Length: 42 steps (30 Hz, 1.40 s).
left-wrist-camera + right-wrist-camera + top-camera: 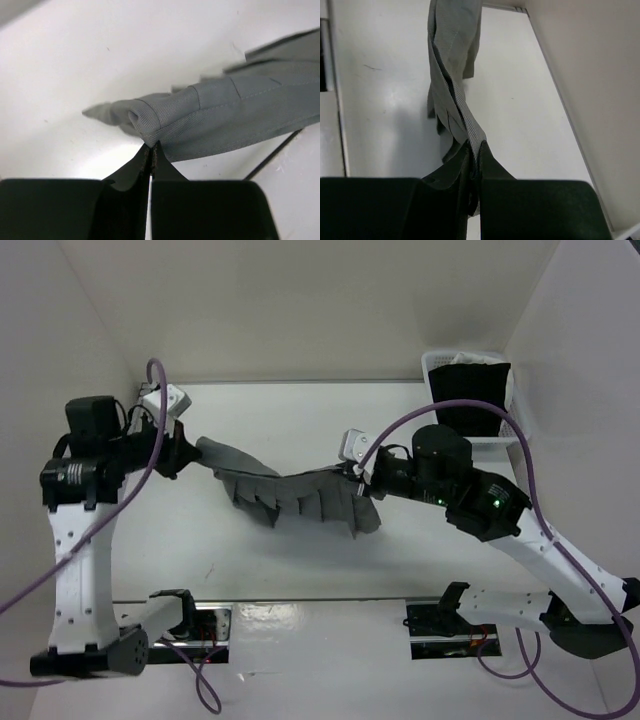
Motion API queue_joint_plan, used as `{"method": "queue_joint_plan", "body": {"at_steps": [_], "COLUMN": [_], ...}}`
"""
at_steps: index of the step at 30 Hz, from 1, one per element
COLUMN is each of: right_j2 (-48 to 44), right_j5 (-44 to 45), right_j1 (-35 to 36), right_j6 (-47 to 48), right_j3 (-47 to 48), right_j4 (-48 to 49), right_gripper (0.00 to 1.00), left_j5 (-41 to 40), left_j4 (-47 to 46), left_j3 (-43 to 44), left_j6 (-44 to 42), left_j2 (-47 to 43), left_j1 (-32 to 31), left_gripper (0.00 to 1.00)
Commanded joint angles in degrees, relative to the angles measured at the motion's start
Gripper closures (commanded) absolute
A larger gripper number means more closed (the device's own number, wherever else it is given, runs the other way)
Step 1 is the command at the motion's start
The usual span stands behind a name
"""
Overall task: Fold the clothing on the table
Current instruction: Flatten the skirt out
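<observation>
Skirt hangs stretched between the 2 arms over the middle of the table. It sags at its centre and the pleats fan down toward the near edge. Cannot tell whether the hem touches the surface. Left gripper: fingers pressed together on a stitched corner at the skirt's left end. Right gripper: fingers clamped on a bunched, twisted edge at the right end. Risks: both pinches take little cloth, so pulling the arms apart could strip an edge free, likeliest on the left, where only the corner is caught. The twist on the right could carry into the fold and set the pleats crooked. The slack centre may land first and crease unevenly.
</observation>
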State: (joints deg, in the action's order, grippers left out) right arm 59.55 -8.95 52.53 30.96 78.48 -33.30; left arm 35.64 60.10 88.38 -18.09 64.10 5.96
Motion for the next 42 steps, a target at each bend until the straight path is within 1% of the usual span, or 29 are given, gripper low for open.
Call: {"method": "queue_joint_plan", "body": {"at_steps": [1,2,5,9,11,12,14,15,16,19,20,21,24,26,30,32,36,40,41,42], "right_j2": [-1.4,-1.4,-1.9,-2.4,-3.0,-3.0,-3.7,-3.7,-4.4,-5.0,-5.0,-5.0,-3.7,-2.4,1.8,4.8,9.7,15.1,16.3,18.8], "right_j5": [-9.9,-12.6,-20.2,-27.6,-27.6,-25.9,-23.1,-23.0,-21.1,-16.3,-15.0,-13.7,-8.3,-3.4,3.9,7.1,12.0,13.8,13.8,12.0], "right_j1": [-0.9,-1.5,-3.1,-6.2,-6.7,-7.3,-7.3,-7.3,-7.3,-7.3,-7.3,-7.3,-7.3,-7.3,-7.3,-7.3,-7.3,-8.5,-10.3,-11.8], "right_j6": [0.4,0.4,1.0,1.6,0.2,0.2,-1.3,-1.3,-2.0,-3.4,-3.4,-3.4,-3.9,-3.9,-3.9,-3.4,-2.8,-2.3,-2.3,-2.8], "right_j3": [5.9,6.8,10.9,14.0,14.0,12.8,9.1,7.7,6.2,-0.9,-2.2,-3.2,-7.1,-9.5,-11.2,-11.8,-12.9,-13.7,-13.7,-13.7], "right_j4": [-5.1,-6.7,-10.8,-12.9,-11.9,-11.0,-7.8,-6.5,-5.3,0.7,0.7,2.6,6.6,8.9,14.0,16.5,21.3,25.2,27.0,27.0], "right_gripper": [1.00,1.00,1.00,0.99,0.99,0.99,0.99,0.99,0.99,0.99,1.00,1.00,1.00,1.00,1.00,1.00,1.00,1.00,1.00,1.00], "left_j5": [0.8,0.7,0.0,-0.5,-1.3,-1.9,-1.9,-1.9,-1.9,-2.4,-2.4,-3.9,-6.7,-7.7,-9.4,-10.7,-11.2,-10.4,-10.4,-11.3], "left_j4": [-1.2,-2.0,-3.5,-4.0,-4.0,-4.0,-5.2,-5.3,-5.8,-7.4,-8.1,-9.1,-11.9,-13.5,-17.5,-19.4,-23.3,-24.4,-24.4,-24.4], "left_j3": [0.7,0.7,0.2,-0.4,-1.3,-1.9,-3.9,-4.7,-5.3,-7.1,-7.1,-7.1,-7.7,-7.7,-6.2,-5.4,-4.3,-3.7,-3.7,-4.6], "left_j6": [-1.7,-0.9,0.5,1.0,1.0,1.6,2.4,2.4,3.1,4.6,4.6,5.2,6.2,7.5,8.5,10.0,11.2,11.8,11.8,10.5], "left_j2": [-7.5,-10.7,-16.7,-21.6,-22.2,-22.2,-20.4,-20.4,-19.7,-15.6,-14.6,-13.7,-8.9,-6.8,0.7,2.9,9.1,13.5,14.9,15.5], "left_j1": [-0.4,-1.0,-1.6,-1.6,-1.6,-1.6,-1.6,-1.6,-1.6,-1.6,-1.6,-1.6,-1.6,-1.6,-1.6,-1.6,-1.6,-2.3,-3.0,-3.0], "left_gripper": [1.00,1.00,0.98,0.93,0.92,0.90,0.90,0.90,0.89,0.88,0.88,0.86,0.86,0.86,0.86,0.86,0.88,0.88,0.88,0.87]}}
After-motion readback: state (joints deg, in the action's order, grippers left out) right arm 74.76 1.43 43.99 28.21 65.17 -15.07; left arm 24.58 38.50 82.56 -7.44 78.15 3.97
